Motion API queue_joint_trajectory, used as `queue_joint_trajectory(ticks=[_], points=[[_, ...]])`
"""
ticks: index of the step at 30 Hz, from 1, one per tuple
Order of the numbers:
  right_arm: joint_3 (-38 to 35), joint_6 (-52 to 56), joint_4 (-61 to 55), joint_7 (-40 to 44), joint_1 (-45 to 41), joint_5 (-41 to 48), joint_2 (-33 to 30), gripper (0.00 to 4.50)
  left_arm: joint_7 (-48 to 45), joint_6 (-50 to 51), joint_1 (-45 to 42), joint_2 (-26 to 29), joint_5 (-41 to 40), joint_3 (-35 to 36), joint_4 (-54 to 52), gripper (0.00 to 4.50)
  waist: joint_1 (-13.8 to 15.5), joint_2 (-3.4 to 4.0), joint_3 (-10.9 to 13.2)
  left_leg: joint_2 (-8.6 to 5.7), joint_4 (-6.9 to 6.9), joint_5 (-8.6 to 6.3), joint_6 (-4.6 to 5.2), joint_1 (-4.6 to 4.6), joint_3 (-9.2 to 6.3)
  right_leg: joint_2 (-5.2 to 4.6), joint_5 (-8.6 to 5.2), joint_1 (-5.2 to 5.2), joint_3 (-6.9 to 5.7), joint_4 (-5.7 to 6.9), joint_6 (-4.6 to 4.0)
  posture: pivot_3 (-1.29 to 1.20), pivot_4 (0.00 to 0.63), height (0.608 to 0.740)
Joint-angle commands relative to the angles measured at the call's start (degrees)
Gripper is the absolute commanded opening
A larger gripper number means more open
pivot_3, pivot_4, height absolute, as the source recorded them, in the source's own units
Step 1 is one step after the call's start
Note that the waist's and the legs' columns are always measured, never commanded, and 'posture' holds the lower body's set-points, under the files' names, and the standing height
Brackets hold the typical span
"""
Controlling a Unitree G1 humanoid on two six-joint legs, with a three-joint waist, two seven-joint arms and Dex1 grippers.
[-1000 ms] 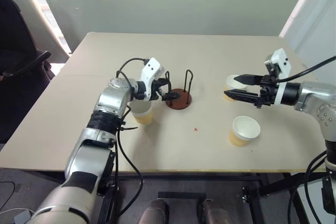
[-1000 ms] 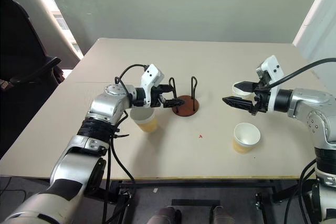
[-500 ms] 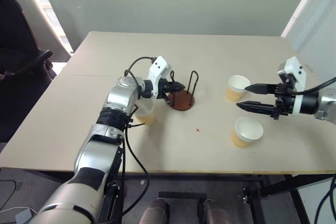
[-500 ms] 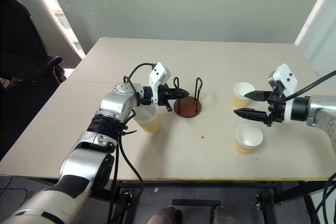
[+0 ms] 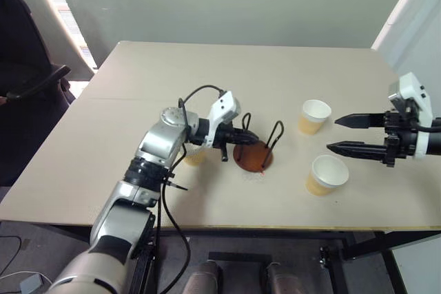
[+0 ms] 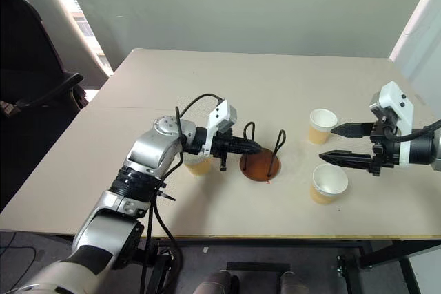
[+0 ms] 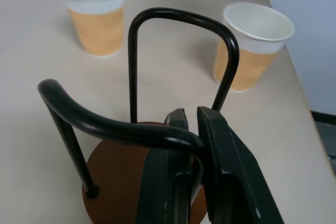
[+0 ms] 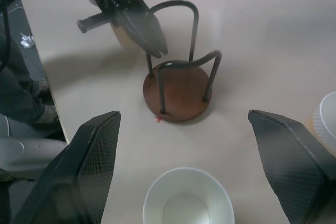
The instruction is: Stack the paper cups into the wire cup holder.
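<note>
The wire cup holder point(image 5: 253, 157), a reddish-brown disc with two black wire loops, stands mid-table. My left gripper point(image 7: 190, 115) is shut on a side leg of one wire loop point(image 7: 113, 128). One paper cup point(image 6: 200, 165) stands behind my left forearm, partly hidden. Two more paper cups stand upright to the right: one farther back point(image 5: 315, 116) and one nearer the front point(image 5: 326, 174). My right gripper point(image 5: 344, 134) hovers open just right of these two, holding nothing, with its fingers point(image 8: 89, 171) spread wide above the nearer cup point(image 8: 188, 203).
The beige table point(image 5: 227, 74) reaches a front edge just below the cups. A dark chair point(image 5: 27, 80) stands off the table's left side. A small red mark point(image 5: 262, 171) lies at the holder's front rim.
My left gripper has shut on the holder's wire loop and dragged the holder toward the front and right, up to the red mark. My right gripper drew back to the right, still open.
</note>
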Motion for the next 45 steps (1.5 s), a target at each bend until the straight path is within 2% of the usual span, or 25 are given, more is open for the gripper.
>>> queue_joint_trajectory(ticks=[1, 14, 18, 24, 27, 35, 39, 45], points=[[-2.9, -0.6, -1.2, 0.1, 0.1, 1.1, -1.1, 4.06, 1.0, 1.5, 0.3, -1.3, -1.7, 0.0, -4.2, 0.03, 0.0, 0.00, 0.0, 0.00, 0.01, 0.00, 0.01, 0.01, 0.00, 0.00, 0.01, 0.01, 0.01, 0.00, 0.02, 0.00, 0.150, 0.740], [-0.8, -2.4, -0.8, -0.6, -1.1, 0.7, -0.5, 4.06, 4.7, 2.1, 3.7, -3.1, -0.4, -2.5, -5.5, 0.03, 0.0, 0.00, 0.0, -0.02, 0.04, -0.08, 0.16, 0.11, 0.01, -0.01, 0.00, 0.11, 0.03, 0.02, 0.10, 0.00, 0.150, 0.740], [0.4, -3.7, -0.4, -0.2, -1.5, -0.2, -0.8, 4.06, 2.6, 1.8, 5.0, -1.1, 0.2, -4.8, -7.5, 1.19, 0.0, 0.02, 0.0, -0.02, 0.04, -0.11, 0.20, 0.16, 0.00, -0.01, -0.01, 0.16, 0.05, 0.01, 0.11, 0.00, 0.150, 0.740], [3.3, -6.0, 1.6, 0.9, -3.9, -1.8, -1.0, 4.06, 2.4, -0.2, 4.7, 1.6, 1.3, -5.2, -8.4, 3.48, -0.1, 0.02, 0.0, -0.02, 0.05, -0.25, 0.45, 0.14, -0.01, 0.00, -0.01, 0.13, 0.04, 0.02, 0.11, 0.00, 0.150, 0.740], [5.8, -7.8, 3.7, 1.1, -6.9, -3.6, -0.2, 4.06, 1.4, -1.3, 4.7, 3.8, 1.5, -5.0, -8.8, 4.48, -0.1, 0.02, 0.0, -0.02, 0.05, -0.27, 0.47, 0.15, -0.01, 0.00, 0.00, 0.13, 0.05, 0.03, 0.10, 0.00, 0.150, 0.740], [14.5, -13.5, 13.1, 4.0, -16.7, -10.8, 3.1, 4.06, -3.1, -4.0, 3.5, 10.4, -0.1, -2.1, -11.1, 4.48, -0.1, 0.03, 0.0, -0.01, 0.04, -0.34, 0.61, 0.14, -0.06, 0.00, 0.01, 0.08, 0.03, 0.05, 0.05, 0.00, 0.150, 0.740], [20.9, -18.9, 20.2, 5.2, -22.2, -18.3, 5.8, 4.06, -4.2, -5.0, 2.6, 14.6, -1.1, 1.5, -11.2, 4.48, -0.3, 0.03, 0.0, 0.00, 0.02, -0.37, 0.65, 0.13, -0.04, -0.01, 0.04, 0.01, 0.02, 0.07, -0.02, 0.00, 0.150, 0.740], [25.9, -27.2, 30.8, 7.8, -28.4, -26.5, 10.8, 4.06, -3.4, -5.5, -0.2, 17.1, -2.0, 5.8, -8.4, 4.48, -0.3, 0.04, 0.0, 0.03, -0.02, -0.38, 0.65, 0.12, -0.12, -0.02, 0.10, -0.06, -0.07, 0.19, -0.23, 0.00, 0.150, 0.740]])
